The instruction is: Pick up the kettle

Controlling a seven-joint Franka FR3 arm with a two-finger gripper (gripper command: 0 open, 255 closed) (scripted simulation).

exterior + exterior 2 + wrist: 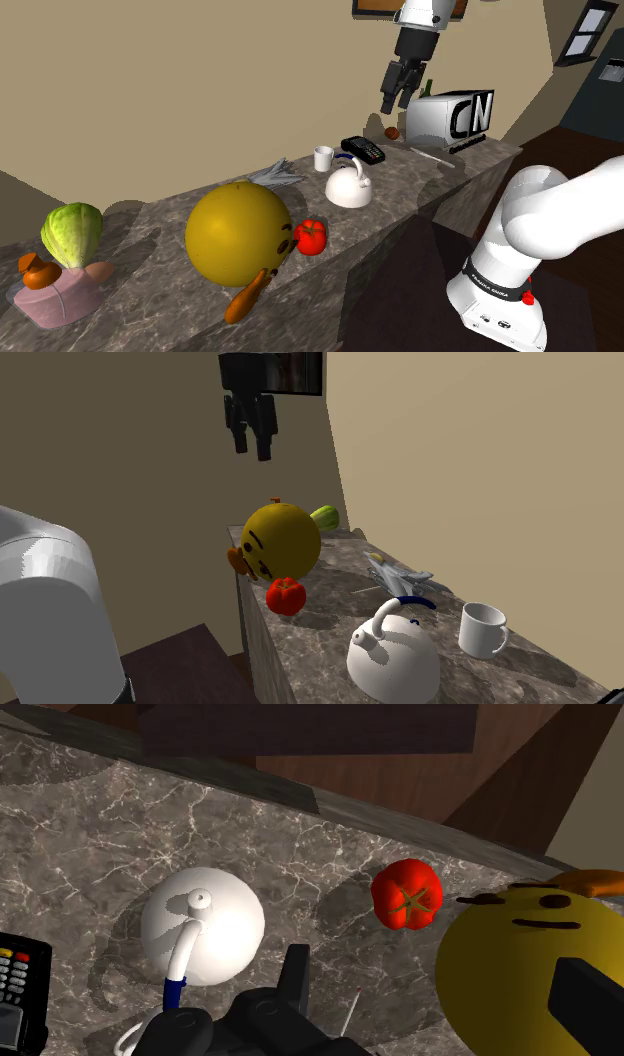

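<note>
Gripper (pixel 396 103): nearest your wrist camera, high above the counter (pixel 405 195), fingers spread wide, holding nothing.
Kettle (pixel 347 187): white, upright on the marbled counter, below the gripper, well apart from it.
Mug (pixel 323 158): white, just beyond the kettle, on its far side.
Tomato (pixel 311 237): red, to the shoulder view's left of the kettle.
Ball (pixel 238 235): large, yellow, a face drawn on it, just beside the tomato.

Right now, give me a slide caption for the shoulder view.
Open black gripper hangs above the counter, clear of the white kettle beside a mug.
</note>
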